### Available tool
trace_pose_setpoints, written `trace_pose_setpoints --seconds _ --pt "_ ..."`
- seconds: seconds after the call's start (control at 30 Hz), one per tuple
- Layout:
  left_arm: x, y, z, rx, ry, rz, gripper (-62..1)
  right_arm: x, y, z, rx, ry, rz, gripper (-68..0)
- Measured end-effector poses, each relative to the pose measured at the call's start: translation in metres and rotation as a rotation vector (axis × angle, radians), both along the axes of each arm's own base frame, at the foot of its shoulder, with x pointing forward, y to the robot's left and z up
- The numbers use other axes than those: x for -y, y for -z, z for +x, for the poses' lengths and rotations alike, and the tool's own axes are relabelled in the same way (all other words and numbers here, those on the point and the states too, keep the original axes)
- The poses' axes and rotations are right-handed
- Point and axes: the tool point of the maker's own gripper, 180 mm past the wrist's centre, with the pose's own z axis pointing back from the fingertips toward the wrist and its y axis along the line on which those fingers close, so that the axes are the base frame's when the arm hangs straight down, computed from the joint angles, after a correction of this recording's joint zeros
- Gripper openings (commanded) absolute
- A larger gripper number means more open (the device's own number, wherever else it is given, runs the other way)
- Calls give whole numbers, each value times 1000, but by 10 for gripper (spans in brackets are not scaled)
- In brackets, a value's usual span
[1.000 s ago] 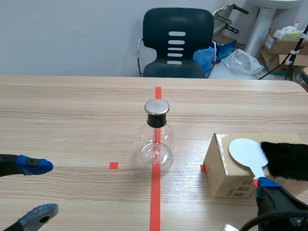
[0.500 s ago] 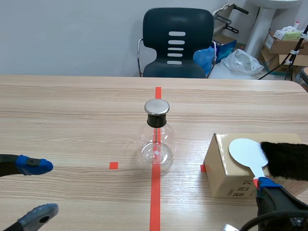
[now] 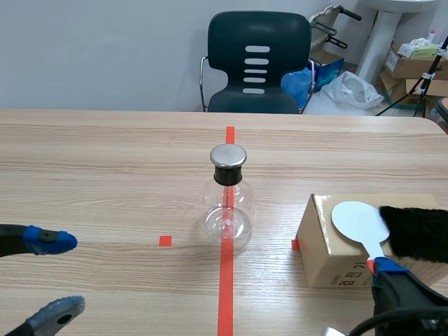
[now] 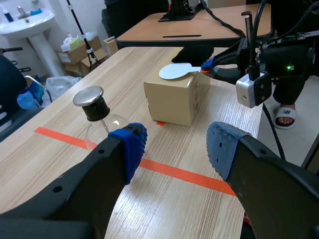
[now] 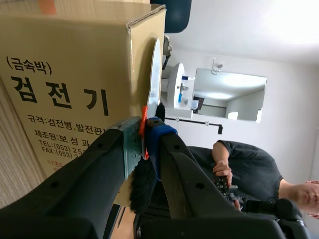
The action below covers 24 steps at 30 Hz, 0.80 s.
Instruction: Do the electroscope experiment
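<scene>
At centre, the flask [image 3: 227, 213] holds a rod [image 3: 227, 199]; left jaws gape empty, right jaws pinch the paddle [image 3: 358, 221].

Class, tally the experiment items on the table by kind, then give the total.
Glass electroscope flask: 1
Cardboard box: 1
White paddle: 1
Black fur pad: 1
Total: 4

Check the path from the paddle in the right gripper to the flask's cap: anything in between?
Nothing visible. The paddle lies on the box, right gripper shut on its handle; only bare table separates the box from the flask and its cap. The fur sits on the paddle's other side.
</scene>
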Motion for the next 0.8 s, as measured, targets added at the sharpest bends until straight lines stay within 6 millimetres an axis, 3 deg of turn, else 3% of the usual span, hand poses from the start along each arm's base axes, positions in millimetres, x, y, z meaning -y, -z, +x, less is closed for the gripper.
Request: trace_pose_setpoints --seconds 0.17,0.37,0.43,0.53,0.8 --pt "0 0 0 0 0 0 -307 7 -7 4 24 47 -9 -665" --pt "0 0 0 0 0 0 -312 3 -49 22 147 67 12 -665" --pt "0 0 0 0 0 0 -350 3 -62 27 183 72 19 -665" --pt "0 0 2 6 -7 5 -481 -2 -71 31 219 72 14 -665" --pt "-2 36 55 5 -182 114 -509 -30 -84 44 285 44 66 -665"
